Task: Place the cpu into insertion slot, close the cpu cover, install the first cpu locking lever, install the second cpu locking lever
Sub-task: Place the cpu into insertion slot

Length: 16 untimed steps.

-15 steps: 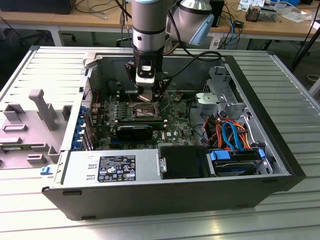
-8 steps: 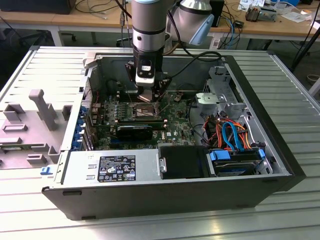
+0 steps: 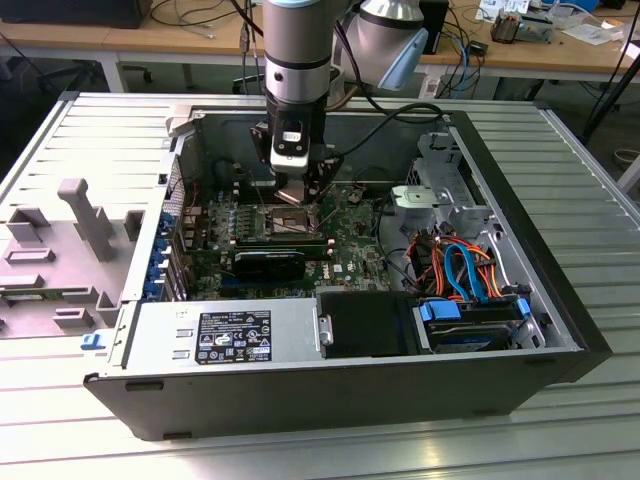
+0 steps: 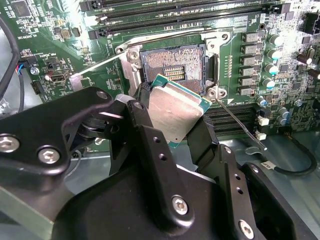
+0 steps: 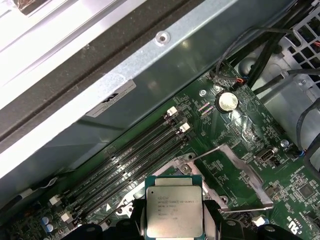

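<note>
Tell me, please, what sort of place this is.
Probably a robotics or electronics lab: an opened computer case lies on a slatted metal workbench, cluttered wooden desks stand behind, and the gripper holds the cpu near the insertion slot.

An open black computer case (image 3: 350, 398) lies mid-tabletop (image 3: 590, 170). Inside it, a green motherboard (image 3: 352, 212) sits toward the far edge and a silver power supply (image 3: 228, 336) along the near edge, with blue and orange cables (image 3: 465, 270) beside it. A grey moulded tray (image 3: 60, 250) rests at the edge on the exterior view's left.
</note>
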Available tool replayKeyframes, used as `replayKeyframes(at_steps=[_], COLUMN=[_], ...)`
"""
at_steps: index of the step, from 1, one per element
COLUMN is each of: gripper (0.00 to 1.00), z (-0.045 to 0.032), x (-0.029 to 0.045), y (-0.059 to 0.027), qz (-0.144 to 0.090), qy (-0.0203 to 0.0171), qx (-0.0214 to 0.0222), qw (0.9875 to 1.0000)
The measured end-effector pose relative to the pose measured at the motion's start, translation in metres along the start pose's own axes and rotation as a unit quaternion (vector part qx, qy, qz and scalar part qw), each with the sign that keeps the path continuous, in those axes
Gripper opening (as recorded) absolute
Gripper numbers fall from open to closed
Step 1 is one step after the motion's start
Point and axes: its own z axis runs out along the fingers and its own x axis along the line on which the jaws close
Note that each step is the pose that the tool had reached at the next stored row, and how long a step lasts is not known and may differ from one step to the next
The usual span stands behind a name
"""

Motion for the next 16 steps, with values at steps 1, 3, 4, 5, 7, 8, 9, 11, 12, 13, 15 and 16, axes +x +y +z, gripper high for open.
replayKeyframes(at_steps=[1,3,4,5,7,8,9,11,12,13,15,16], gripper=[0.55,0.55,0.55,0.55,0.55,0.55,0.55,0.55,0.55,0.55,0.55,0.55], z=[0.0,0.0001,0.0001,0.0001,0.0001,0.0002,0.0002,0.0003,0.0003,0.0004,0.0004,0.0004], x=[0.0,0.0,0.0,0.0,0.0,0.0,0.0,0.0,0.0,0.0,0.0,0.0], y=[0.0,0.0,0.0,0.0,0.0,0.0,0.0,0.0,0.0,0.0,0.0,0.0], qz=[0.0,0.001,0.001,0.002,0.002,0.003,0.003,0.004,0.004,0.004,0.005,0.005], qy=[0.0,0.0,0.0,-0.0001,-0.0001,-0.0001,-0.0001,-0.0001,-0.0001,-0.0002,-0.0002,-0.0002], qx=[0.0,0.0,0.0,0.0,0.0,0.0,-0.0001,-0.0001,-0.0001,-0.0001,-0.0001,-0.0001], qw=[1.0,1.0,1.0,1.0,1.0,1.0,1.0,1.0,1.0,1.0,1.0,1.0])
